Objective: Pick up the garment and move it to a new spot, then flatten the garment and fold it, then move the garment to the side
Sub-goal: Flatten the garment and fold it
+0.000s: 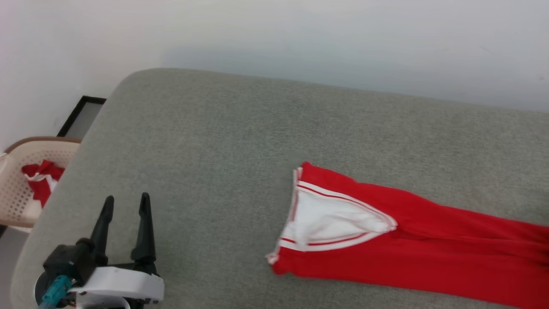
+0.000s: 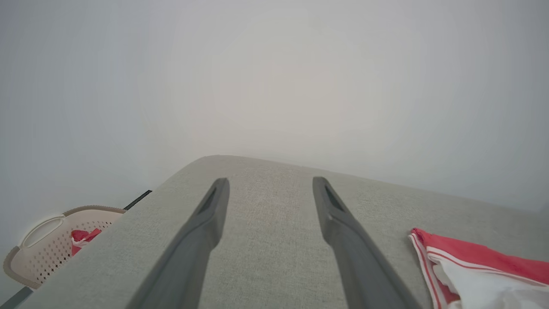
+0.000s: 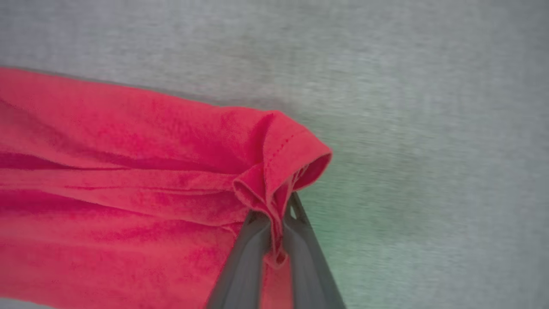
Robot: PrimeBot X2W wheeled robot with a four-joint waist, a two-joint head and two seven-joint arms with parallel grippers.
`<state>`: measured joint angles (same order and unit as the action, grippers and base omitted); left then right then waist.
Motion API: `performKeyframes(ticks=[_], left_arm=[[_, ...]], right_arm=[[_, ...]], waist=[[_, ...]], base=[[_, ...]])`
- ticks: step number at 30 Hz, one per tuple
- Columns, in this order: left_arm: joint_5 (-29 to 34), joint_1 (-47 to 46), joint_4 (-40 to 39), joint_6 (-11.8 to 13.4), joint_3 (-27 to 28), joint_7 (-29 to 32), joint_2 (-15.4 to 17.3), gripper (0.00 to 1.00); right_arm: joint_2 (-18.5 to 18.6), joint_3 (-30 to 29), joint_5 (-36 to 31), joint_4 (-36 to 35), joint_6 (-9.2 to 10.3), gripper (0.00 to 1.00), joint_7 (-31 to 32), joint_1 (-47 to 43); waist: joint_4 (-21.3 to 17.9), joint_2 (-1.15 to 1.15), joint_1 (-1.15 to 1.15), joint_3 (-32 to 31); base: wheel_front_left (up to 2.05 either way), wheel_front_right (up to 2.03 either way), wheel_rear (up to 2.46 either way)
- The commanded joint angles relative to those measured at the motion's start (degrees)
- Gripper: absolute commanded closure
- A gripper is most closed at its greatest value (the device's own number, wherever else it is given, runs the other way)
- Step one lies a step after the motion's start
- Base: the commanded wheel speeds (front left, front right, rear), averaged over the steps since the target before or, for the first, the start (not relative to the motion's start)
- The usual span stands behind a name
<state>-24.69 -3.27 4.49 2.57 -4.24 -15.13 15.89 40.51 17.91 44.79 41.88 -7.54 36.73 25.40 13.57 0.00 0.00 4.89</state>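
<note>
At hem corner of the garment [image 3: 128, 171]: right pincer [image 3: 274, 214] clamped on bunched red fold | garment lies stretched on grey padded surface [image 1: 214, 150] | left pincer [image 1: 127, 197] gapes empty, well left of garment | judgement: lift gently, thin pinch may slip

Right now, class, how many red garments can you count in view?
2. One red jersey lies on the grey surface, its edge pinched by the right end effector; one red-and-white garment sits in the beige basket at the left. The basket may hide more.
</note>
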Motion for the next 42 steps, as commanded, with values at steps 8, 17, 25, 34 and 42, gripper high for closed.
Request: performKeyframes(ticks=[8, 17, 25, 34, 42], left_arm=[[2.6, 1.3, 1.1, -1.7, 2.3, 0.0, -1.9, 0.0], [3.0, 4.1, 1.5, -2.5, 4.3, 0.0, -3.3, 0.0], [3.6, 3.2, 2.6, -3.4, 3.3, 0.0, -4.5, 0.0], [5.0, -0.6, 5.5, -5.4, -0.2, 0.0, -7.2, 0.0], [5.5, -4.7, 8.1, -7.1, -1.9, 0.0, -9.4, 0.0]], right_arm=[[1.1, 3.3, -0.4, 0.5, 0.1, 1.0, -0.2, 3.5], [-0.5, 11.1, 5.7, -18.3, 0.09, 1.0, 3.9, 2.7], [-7.8, 16.4, 5.2, -26.1, 0.09, 1.0, 4.8, 6.3], [-15.8, 21.4, 3.1, -19.3, 0.08, 1.0, 1.8, 11.6], [-19.9, 24.9, 0.9, -9.5, 0.09, 1.0, -2.1, 15.7]], waist=[[-3.1, 0.0, 0.0, -1.2], [-4.9, 0.0, 0.0, -4.5], [-2.8, 0.0, 0.0, -5.9], [3.9, 0.0, 0.0, -4.8], [8.7, 0.0, 0.0, -3.0]], base=[[0.0, 0.0, 0.0], [0.0, 0.0, 0.0], [0.0, 0.0, 0.0], [0.0, 0.0, 0.0], [0.0, 0.0, 0.0]])
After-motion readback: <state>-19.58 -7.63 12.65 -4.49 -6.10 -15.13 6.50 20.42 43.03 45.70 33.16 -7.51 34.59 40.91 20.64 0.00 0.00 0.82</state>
